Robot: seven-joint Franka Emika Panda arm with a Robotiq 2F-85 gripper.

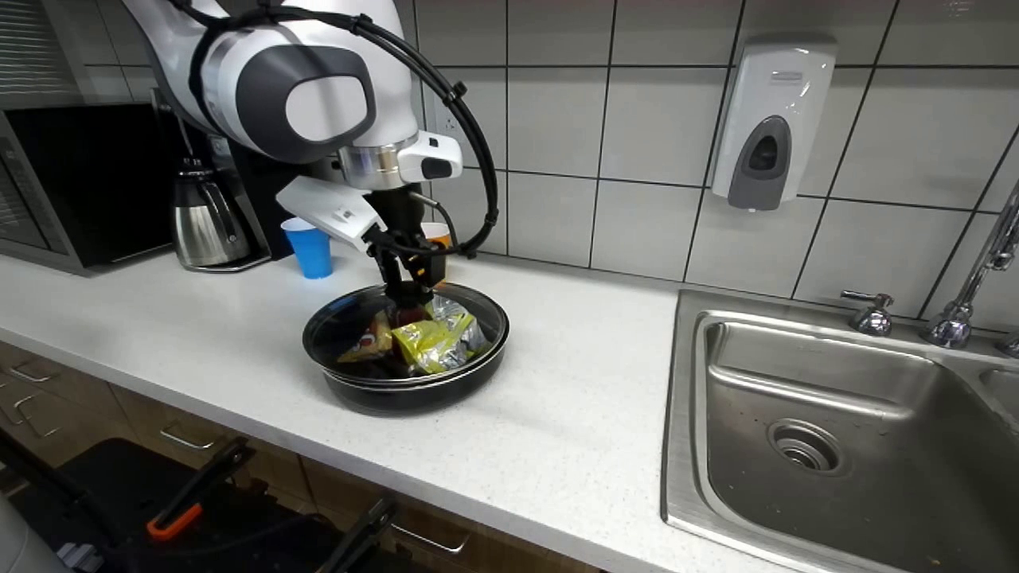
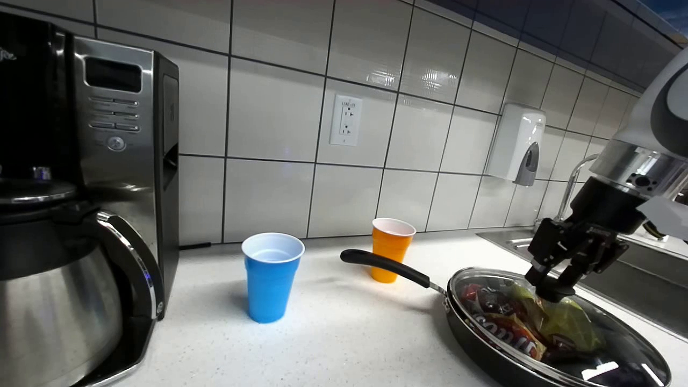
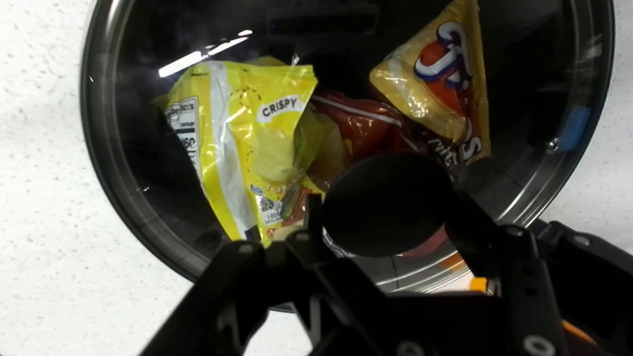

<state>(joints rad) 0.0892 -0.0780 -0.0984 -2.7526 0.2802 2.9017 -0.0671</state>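
A: Grip state?
B: My gripper [image 3: 388,213] pinches the knob [image 2: 556,291]; lid [image 2: 618,344] below it, over the pan [image 1: 414,400]. I'd keep it level and move slowly; tilt could work the knob loose.
A: Count?
B: Below it: one lid, one pan, at least three bags [image 3: 235,133]. Apart from it: one blue cup [image 2: 272,282], one orange cup [image 2: 389,250].

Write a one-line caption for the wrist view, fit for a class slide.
The gripper holds the black knob of a glass lid, with snack bags showing through the glass.
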